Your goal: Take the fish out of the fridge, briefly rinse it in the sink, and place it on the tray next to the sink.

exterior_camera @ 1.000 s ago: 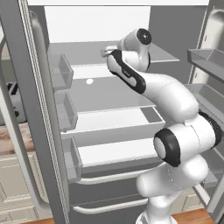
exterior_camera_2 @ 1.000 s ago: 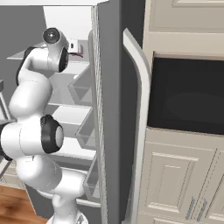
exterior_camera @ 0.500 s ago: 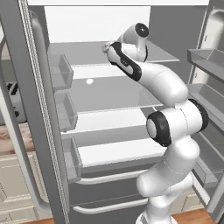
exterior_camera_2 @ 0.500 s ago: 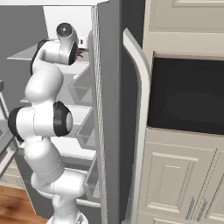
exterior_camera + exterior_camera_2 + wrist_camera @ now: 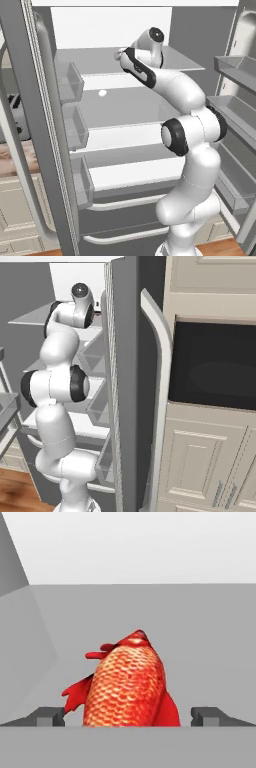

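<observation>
I am reaching into the fridge (image 5: pixel 115 30), my fingers (image 5: pixel 128 716) spread wide and empty either side of the fish (image 5: pixel 127 682), and closing on it looks like my next move.

Hand view: the lower end of the fish (image 5: pixel 127 682) is cut off at the bottom. Left base view: the arm's wrist hides the gripper; the fridge (image 5: pixel 125 30) runs past the picture's top edge.

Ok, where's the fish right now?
In the hand view the fish lies on a grey fridge shelf, centred between the open hand's fingertips, touching neither.
</observation>
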